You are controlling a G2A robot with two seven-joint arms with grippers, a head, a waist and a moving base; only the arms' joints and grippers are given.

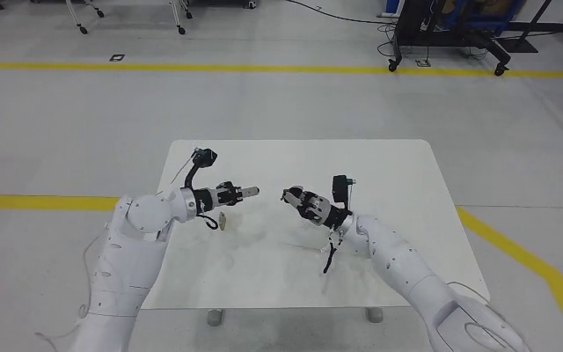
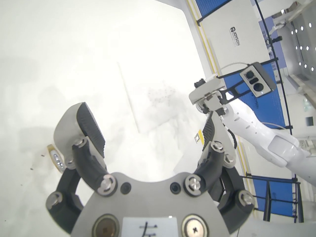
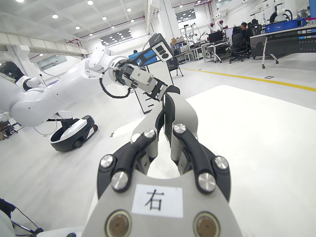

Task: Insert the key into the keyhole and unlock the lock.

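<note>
A small brass lock [image 1: 223, 220] lies on the white table [image 1: 396, 176], left of the middle and just beneath my left forearm. In the left wrist view the lock [image 2: 55, 159] shows beside and behind one finger. My left gripper [image 1: 250, 190] hovers over the table's middle, open with nothing between its fingers [image 2: 90, 127]. Facing it a short gap away, my right gripper [image 1: 288, 195] is shut, its fingers closed on a small thin thing at their tips, likely the key.
The table's far edge [image 1: 299, 141] and its right side are bare. A faint square outline [image 2: 148, 99] marks the tabletop. Yellow floor lines [image 1: 264, 68] and a wheeled rack [image 1: 449, 26] lie beyond the table.
</note>
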